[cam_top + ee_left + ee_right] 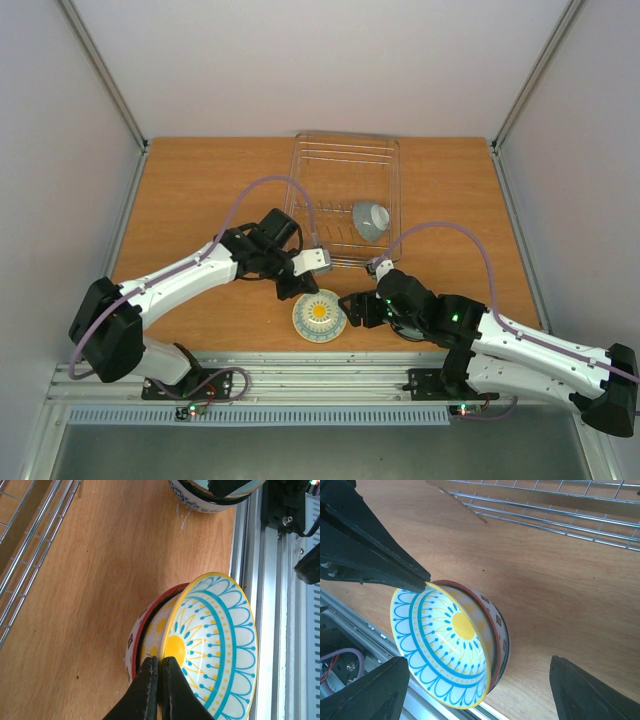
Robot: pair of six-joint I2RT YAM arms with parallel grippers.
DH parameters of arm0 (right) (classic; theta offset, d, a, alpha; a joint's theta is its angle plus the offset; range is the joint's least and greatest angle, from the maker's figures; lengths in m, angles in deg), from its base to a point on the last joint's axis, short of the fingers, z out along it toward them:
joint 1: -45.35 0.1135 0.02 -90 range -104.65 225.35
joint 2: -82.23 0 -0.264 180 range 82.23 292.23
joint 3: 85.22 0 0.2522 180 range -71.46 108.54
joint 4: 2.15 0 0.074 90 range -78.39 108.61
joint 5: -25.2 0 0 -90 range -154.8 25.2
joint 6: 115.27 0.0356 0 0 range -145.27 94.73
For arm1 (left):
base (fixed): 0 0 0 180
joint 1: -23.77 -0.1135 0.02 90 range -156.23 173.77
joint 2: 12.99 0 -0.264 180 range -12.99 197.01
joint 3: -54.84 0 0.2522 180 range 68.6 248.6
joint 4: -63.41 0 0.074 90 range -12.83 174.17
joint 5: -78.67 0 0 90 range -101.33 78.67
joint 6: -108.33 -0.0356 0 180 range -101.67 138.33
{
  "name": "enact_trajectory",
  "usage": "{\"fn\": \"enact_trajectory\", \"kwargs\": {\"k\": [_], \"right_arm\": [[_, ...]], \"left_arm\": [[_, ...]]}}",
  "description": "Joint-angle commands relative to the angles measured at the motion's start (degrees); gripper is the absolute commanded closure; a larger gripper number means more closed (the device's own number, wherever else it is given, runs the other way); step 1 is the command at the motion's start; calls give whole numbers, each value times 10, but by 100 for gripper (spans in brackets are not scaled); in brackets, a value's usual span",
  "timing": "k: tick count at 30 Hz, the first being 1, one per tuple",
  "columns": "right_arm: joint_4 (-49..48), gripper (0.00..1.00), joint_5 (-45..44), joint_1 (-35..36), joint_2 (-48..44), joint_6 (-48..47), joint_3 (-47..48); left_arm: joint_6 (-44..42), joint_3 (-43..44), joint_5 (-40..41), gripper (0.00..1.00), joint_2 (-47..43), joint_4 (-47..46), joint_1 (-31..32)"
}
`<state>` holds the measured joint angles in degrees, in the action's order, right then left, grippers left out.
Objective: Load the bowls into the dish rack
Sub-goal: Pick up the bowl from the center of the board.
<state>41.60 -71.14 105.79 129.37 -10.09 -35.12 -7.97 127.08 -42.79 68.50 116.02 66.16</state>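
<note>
A cream-yellow bowl with a blue and yellow sun pattern sits tilted inside a white bowl with a red rim near the table's front edge. My left gripper is shut on the yellow bowl's rim; it also shows in the top view. My right gripper is wide open, its fingers apart from the same bowl stack on either side. A pale grey-green bowl lies on its side in the wire dish rack. A blue-patterned bowl sits under my right arm.
The rack's wire edge shows in the left wrist view and the right wrist view. A metal rail runs along the front edge, close to the stack. Grey walls enclose the table on three sides.
</note>
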Motion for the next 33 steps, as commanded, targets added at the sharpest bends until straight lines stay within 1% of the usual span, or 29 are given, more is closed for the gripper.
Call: {"fn": "enact_trajectory", "kwargs": {"k": [1,6,13,18,20,25,33], "right_arm": [[-8,21,10,5,-5,0,-10],[-9,20,12,5,-4,-2,-14],[-36,20,46,5,-1,-11,-21],[-54,19,57,5,9,-13,-31],[-65,18,81,5,20,-16,-33],[-84,16,95,7,32,-22,-35],[-96,14,86,10,9,-27,-38]], "left_arm": [[-10,2,-35,100,-19,-4,-8],[-14,1,-40,100,-19,-1,-10],[-14,2,-63,99,-33,3,-18],[-16,6,-101,100,-38,14,-38],[-16,7,-116,99,-39,16,-45],[-17,13,-155,99,-40,27,-68],[-26,30,-247,99,-32,61,-113]]}}
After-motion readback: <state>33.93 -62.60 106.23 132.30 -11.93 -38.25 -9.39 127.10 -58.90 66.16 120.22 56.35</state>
